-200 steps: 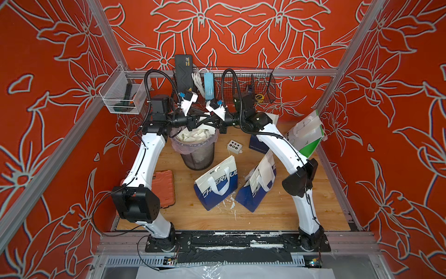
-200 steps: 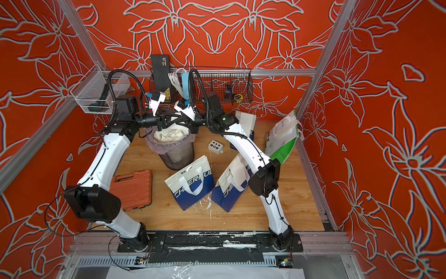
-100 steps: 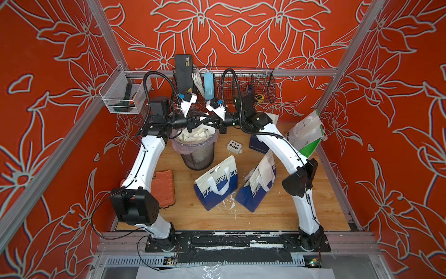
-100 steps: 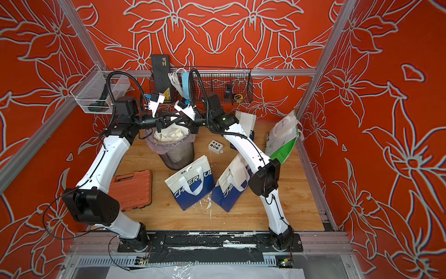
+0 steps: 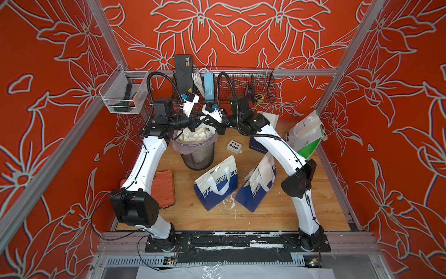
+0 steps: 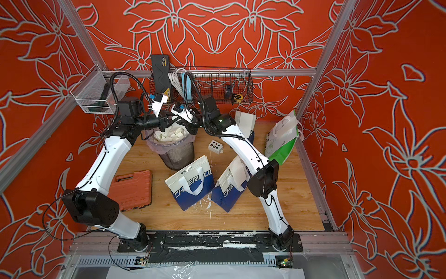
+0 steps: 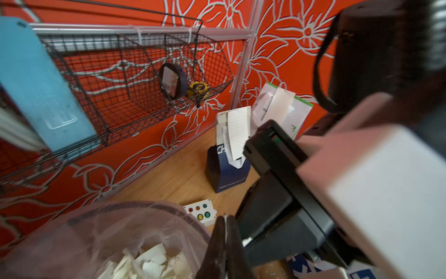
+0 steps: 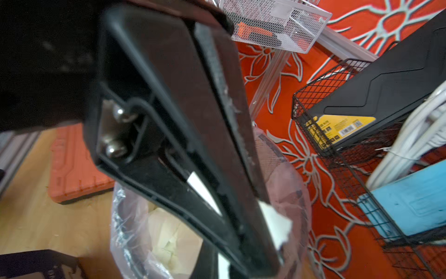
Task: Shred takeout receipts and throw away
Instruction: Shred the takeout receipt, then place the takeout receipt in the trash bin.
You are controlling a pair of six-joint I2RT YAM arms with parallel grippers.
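Note:
Both grippers meet tip to tip above the black mesh trash bin (image 5: pixel 198 157), which is lined with a clear bag and holds several torn white pieces (image 5: pixel 193 133). My left gripper (image 7: pixel 225 218) is shut, with a thin white paper edge showing between its fingers. My right gripper (image 8: pixel 223 265) is shut on a white strip. A torn receipt scrap (image 8: pixel 275 227) sticks out beside the left gripper's fingers. In both top views white paper shows at the two grippers' fingers. A whole lined receipt (image 7: pixel 237 132) stands in a dark blue bag at the back.
Two blue-and-white CHERRUL bags (image 5: pixel 217 186) (image 5: pixel 259 186) lean in the middle of the wooden floor. A green-and-white bag (image 5: pixel 306 135) stands back right, a button box (image 5: pixel 234 146) lies beside the bin, and an orange case (image 5: pixel 164 188) lies left. A wire basket (image 5: pixel 241 84) hangs on the back wall.
My left gripper has closed from partly open to shut. Both arms hold nearly the same place above the bin.

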